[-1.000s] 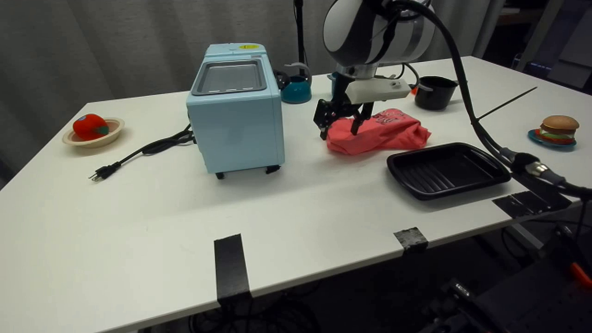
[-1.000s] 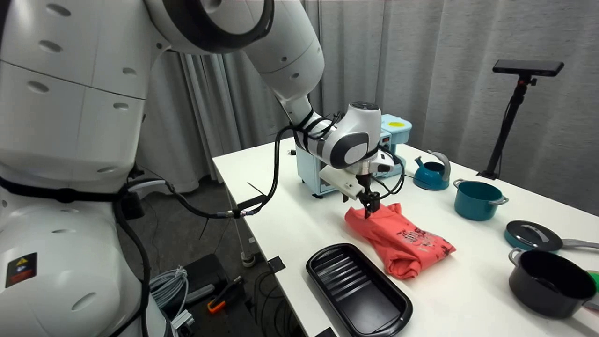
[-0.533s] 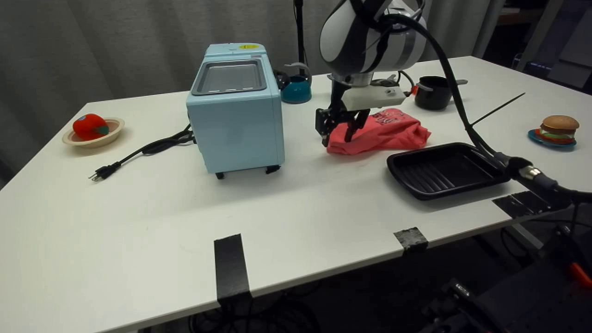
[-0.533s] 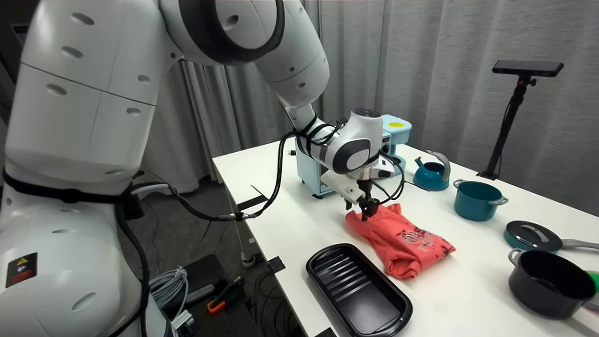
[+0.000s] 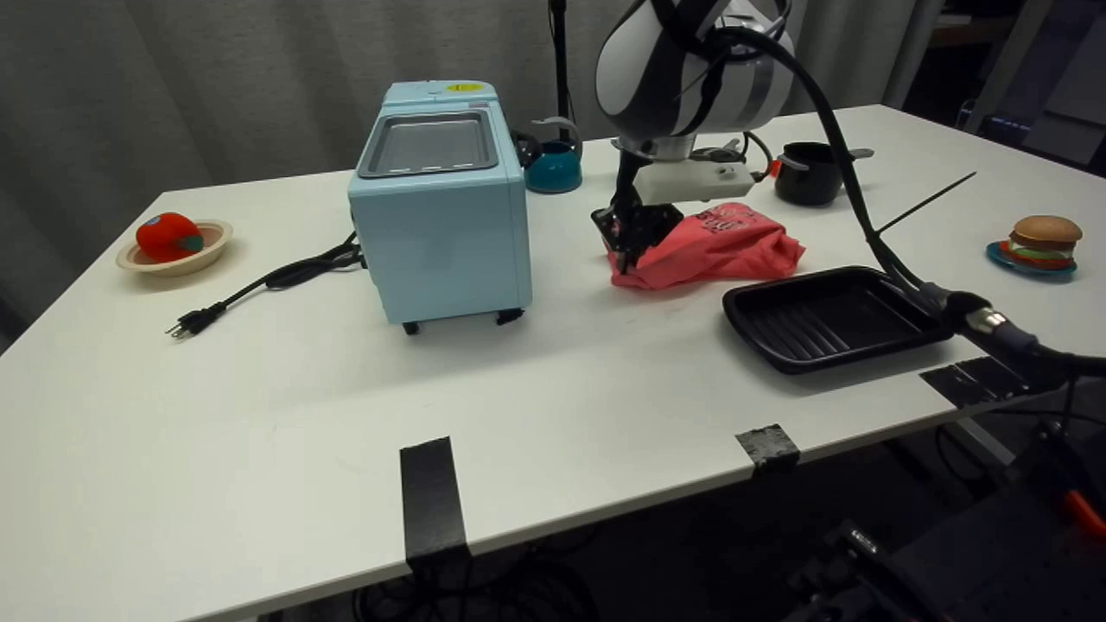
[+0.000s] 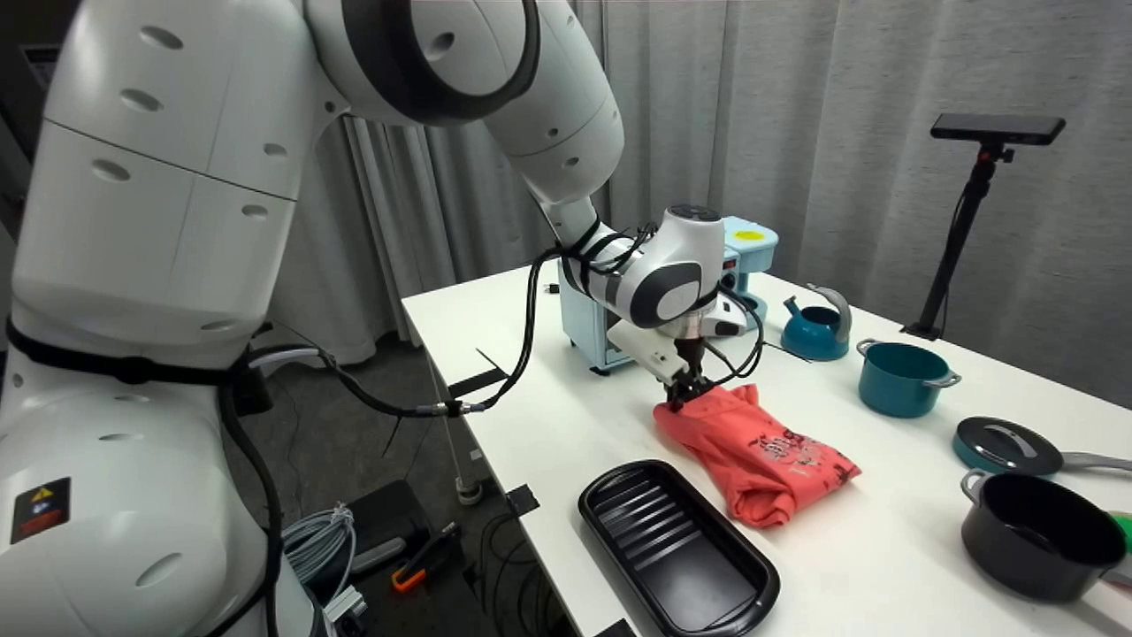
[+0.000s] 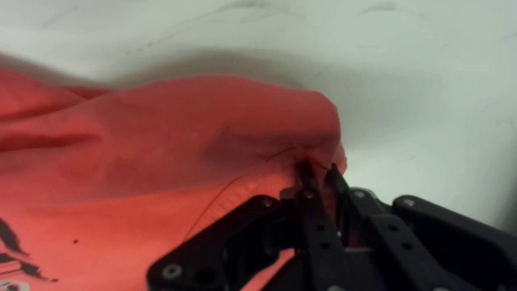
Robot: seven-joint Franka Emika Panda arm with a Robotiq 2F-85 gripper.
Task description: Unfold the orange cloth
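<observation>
The orange cloth (image 5: 730,250), really a coral-red garment with dark print, lies bunched and folded on the table in both exterior views. In an exterior view my gripper (image 6: 677,402) is down at the cloth's end nearest the light blue oven. The wrist view has the cloth (image 7: 181,121) filling the left and middle, with a neckline-like seam near the fingers. There the gripper (image 7: 319,166) has its fingers drawn close together, a strip of fabric pinched between them. The tip of the left-hand finger is partly lost in shadow and fabric.
A black tray (image 6: 681,548) sits close beside the cloth. The light blue oven (image 5: 441,233) stands near the gripper. A teal kettle (image 6: 812,334), a teal pot (image 6: 902,380), a lid (image 6: 1008,445) and a black pot (image 6: 1044,535) are further along the table.
My gripper has come down slightly onto the end of the cloth, and its fingers have gone from wide apart to close together on the fabric. The cloth has hardly moved.
</observation>
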